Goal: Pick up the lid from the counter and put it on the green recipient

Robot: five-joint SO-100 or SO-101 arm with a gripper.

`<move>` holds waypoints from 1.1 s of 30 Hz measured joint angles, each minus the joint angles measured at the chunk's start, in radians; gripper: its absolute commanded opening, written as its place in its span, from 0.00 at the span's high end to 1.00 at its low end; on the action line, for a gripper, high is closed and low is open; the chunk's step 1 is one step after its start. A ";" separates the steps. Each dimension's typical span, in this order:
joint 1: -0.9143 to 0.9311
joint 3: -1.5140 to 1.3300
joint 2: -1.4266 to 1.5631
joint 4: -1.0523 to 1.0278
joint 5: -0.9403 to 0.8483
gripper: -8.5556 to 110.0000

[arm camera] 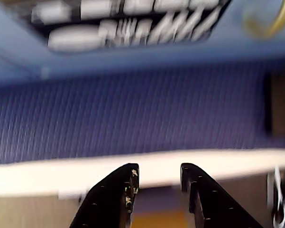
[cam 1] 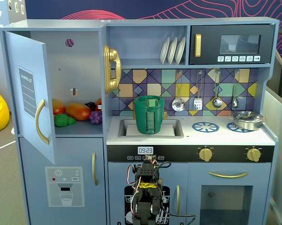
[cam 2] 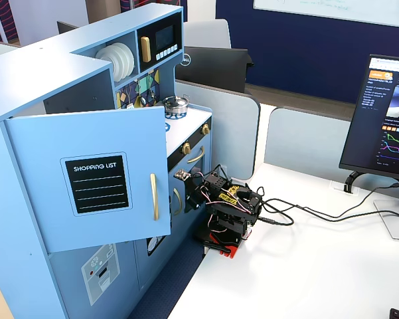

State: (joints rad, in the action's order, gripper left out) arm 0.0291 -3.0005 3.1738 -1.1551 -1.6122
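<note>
The green recipient (cam 1: 149, 115), a tall dark green pot with a ribbed strip handle facing the camera, stands in the sink of the toy kitchen. No separate lid shows on the counter (cam 1: 192, 136). The pot's top edge looks like a flat green rim, and I cannot tell whether the lid lies on it. The arm (cam 1: 148, 187) is folded low in front of the kitchen's lower door, far below the pot; it also shows in the other fixed view (cam 2: 227, 209). In the blurred wrist view my gripper (arm camera: 159, 168) has its black jaws apart with nothing between them, over the white table edge.
A shiny silver pot (cam 1: 247, 120) sits on the right burner, with a blue burner ring (cam 1: 205, 126) to its left. The fridge door (cam 1: 33, 93) hangs open at the left, toy food inside. Utensils hang on the backsplash. A monitor (cam 2: 385, 113) and cables are on the white desk.
</note>
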 measured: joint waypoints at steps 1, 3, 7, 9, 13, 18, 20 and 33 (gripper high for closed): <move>-0.014 -0.002 0.006 -0.031 0.021 0.92; -0.023 -0.003 0.011 -0.092 0.049 0.91; -0.031 0.000 0.017 -0.195 0.052 0.91; -0.041 0.000 0.017 -0.196 0.060 0.91; -0.032 0.000 0.017 -0.196 0.078 0.91; -0.029 0.000 0.017 -0.196 0.080 0.91; -0.029 0.000 0.017 -0.196 0.080 0.91; -0.029 0.000 0.017 -0.196 0.080 0.91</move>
State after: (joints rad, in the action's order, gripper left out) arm 0.0000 -3.0005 3.1907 -1.3514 -1.5324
